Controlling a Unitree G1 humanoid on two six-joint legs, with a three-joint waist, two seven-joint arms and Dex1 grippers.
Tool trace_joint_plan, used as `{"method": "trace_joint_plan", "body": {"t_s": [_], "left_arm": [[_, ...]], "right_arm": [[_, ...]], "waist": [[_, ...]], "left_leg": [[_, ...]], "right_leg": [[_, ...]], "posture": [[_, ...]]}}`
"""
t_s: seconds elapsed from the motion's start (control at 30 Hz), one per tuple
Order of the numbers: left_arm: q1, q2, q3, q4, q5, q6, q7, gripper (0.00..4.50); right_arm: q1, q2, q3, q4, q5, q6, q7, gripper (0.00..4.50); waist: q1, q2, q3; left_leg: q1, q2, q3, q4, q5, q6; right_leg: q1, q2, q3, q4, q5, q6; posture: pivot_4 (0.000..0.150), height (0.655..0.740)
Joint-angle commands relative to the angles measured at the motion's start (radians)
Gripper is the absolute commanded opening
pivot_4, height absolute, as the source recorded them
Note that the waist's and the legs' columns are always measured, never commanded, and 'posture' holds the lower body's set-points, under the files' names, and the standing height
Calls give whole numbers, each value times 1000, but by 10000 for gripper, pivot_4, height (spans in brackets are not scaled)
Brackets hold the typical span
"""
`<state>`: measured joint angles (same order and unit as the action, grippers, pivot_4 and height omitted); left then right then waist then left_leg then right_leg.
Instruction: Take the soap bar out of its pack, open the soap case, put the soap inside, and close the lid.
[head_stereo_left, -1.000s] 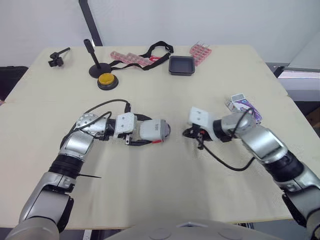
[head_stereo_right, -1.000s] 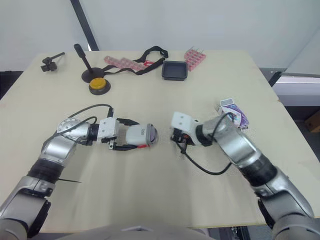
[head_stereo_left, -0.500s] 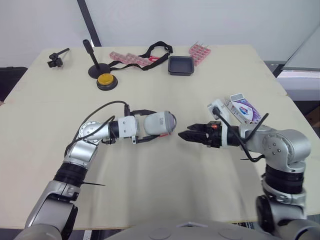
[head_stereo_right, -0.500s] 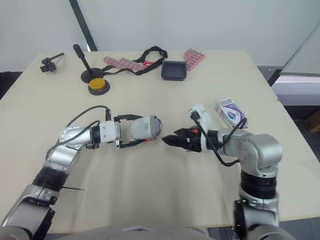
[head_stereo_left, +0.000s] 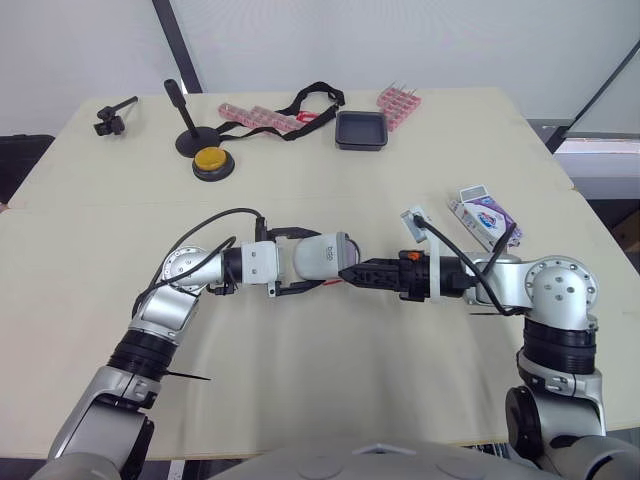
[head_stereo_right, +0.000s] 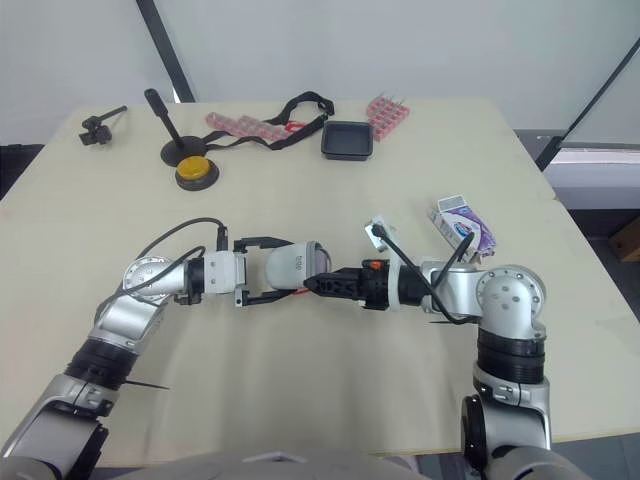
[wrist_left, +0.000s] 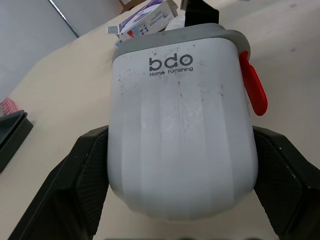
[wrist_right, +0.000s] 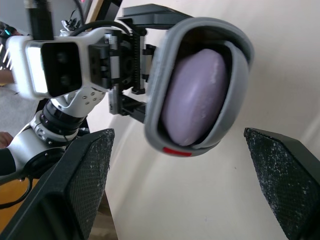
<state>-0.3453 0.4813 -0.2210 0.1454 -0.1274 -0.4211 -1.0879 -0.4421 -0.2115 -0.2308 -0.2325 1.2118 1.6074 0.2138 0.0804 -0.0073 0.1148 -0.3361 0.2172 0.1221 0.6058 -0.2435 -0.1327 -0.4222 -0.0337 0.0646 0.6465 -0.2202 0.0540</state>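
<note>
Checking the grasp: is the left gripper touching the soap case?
Touching. In the left wrist view, the left gripper's fingers press against both sides of the soap case.

**One brand mark legible**

Through the left wrist view I read "bdo" in dark letters on the white side of the soap case (wrist_left: 182, 130), near its grey rim. "Home Furnishing" sits in smaller type just beneath it. The soap pack (head_stereo_left: 487, 216) lying on the counter (head_stereo_left: 300, 380) carries coloured printing, but I cannot make out any word on it.
</note>
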Motion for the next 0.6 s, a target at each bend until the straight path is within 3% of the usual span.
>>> {"method": "trace_joint_plan", "body": {"t_s": [0.03, 0.6], "left_arm": [[-7, -8, -3, -45, -25, 2, 5, 34675], [-7, -13, -4, -38, -28, 6, 4, 34675]], "right_arm": [[-33, 30, -14, 34, 81, 7, -64, 44734], [-39, 37, 8, 98, 204, -5, -189, 44734]], "waist": [[0, 0, 0], [0, 0, 0]], "left_leg": [[0, 0, 0, 0, 0, 0], [0, 0, 0, -1, 0, 0]], "right_leg": [[0, 0, 0, 0, 0, 0], [0, 0, -1, -1, 0, 0]], "posture": [[1500, 7291], [1500, 7291]]}}
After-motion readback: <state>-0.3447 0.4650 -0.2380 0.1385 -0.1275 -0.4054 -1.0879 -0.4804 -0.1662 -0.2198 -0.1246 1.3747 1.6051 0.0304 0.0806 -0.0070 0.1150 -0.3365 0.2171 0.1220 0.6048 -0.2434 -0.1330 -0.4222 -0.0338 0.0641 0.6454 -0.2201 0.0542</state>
